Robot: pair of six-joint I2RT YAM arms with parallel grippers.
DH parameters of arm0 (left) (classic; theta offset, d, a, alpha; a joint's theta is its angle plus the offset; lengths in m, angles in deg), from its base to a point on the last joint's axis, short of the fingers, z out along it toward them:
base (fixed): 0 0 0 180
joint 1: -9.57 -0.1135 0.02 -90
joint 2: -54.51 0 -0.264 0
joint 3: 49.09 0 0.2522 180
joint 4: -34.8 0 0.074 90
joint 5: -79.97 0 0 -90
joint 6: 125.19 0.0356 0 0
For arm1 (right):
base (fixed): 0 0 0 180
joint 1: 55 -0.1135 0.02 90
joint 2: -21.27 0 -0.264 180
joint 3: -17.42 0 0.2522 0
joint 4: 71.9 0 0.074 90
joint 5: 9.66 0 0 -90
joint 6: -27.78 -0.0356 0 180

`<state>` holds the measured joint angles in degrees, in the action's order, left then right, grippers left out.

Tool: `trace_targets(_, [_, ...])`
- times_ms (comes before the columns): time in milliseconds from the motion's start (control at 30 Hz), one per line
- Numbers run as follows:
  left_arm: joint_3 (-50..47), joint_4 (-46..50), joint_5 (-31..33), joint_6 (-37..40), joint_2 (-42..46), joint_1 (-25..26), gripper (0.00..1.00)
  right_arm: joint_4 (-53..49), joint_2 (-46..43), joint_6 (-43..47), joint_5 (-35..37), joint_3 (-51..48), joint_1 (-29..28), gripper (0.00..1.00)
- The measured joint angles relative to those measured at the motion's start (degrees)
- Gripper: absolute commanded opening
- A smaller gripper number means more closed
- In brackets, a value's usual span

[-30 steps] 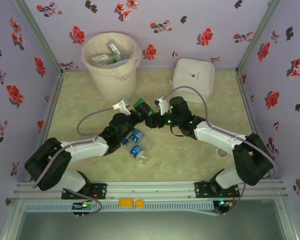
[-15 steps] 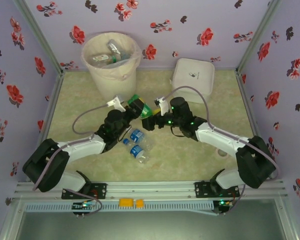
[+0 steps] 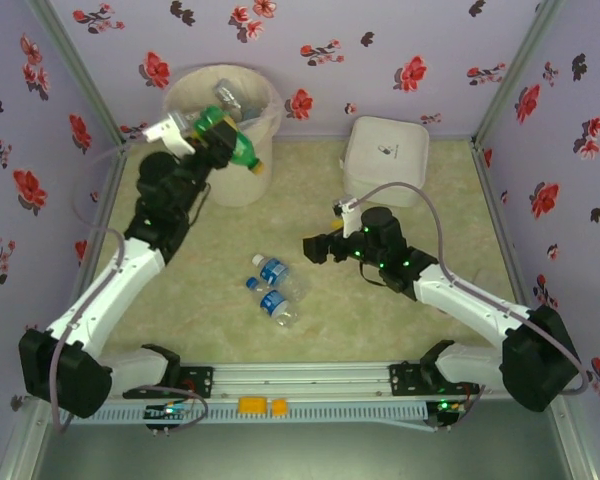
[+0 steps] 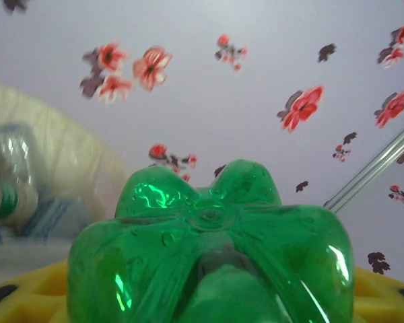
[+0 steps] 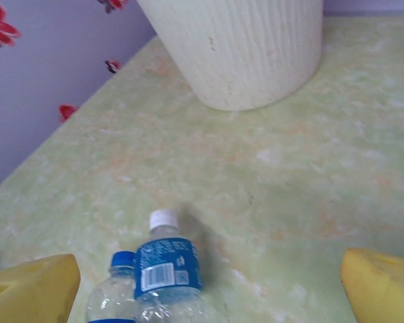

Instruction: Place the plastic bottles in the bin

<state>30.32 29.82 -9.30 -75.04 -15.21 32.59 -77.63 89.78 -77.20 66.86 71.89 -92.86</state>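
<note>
The left pincer (image 3: pixel 210 138) is shut tight on the green bottle (image 3: pixel 236 150). It has carried it up from the middle to the rim of the bin (image 3: pixel 242 185). The right pincer (image 3: pixel 313 247) has let go and is wide open, holding nothing. The green bottle looks ready to drop in. Clear bottles (image 3: pixel 272 272) wait on the surface (image 3: pixel 380 330).

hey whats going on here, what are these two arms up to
They are clearing plastic bottles off a table into a bin. The left pincer is gripping a green bottle and holding it up at the rim of the bin, which already has a few bottles inside. The right pincer is open and empty, well above the table near the clear bottles with blue labels that lie waiting in the middle.
</note>
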Motion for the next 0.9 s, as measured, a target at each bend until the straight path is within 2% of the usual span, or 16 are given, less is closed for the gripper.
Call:
trace_targets(200, [20.2,11.8,-6.1,6.7,-8.3,-7.3,0.43,-0.7,0.0,0.1,1.6,-0.5,0.0,1.0])
trace_targets(333, [29.8,17.5,-7.9,10.4,-14.9,-11.4,0.43,-2.2,0.0,0.9,2.0,-0.5,0.0,1.0])
trace_targets(533, [37.7,22.9,-7.9,14.6,-24.4,-15.1,0.44,-4.5,-1.7,1.5,4.3,-0.6,0.0,1.0])
trace_targets(767, [43.8,28.5,-8.2,17.2,-34.4,-15.2,0.45,-6.8,-3.9,2.0,5.5,-0.6,0.0,1.0])
trace_targets(900, [44.4,31.2,-9.2,17.3,-37.4,-15.1,0.5,-7.9,-4.0,2.5,5.8,-0.6,0.0,1.0])
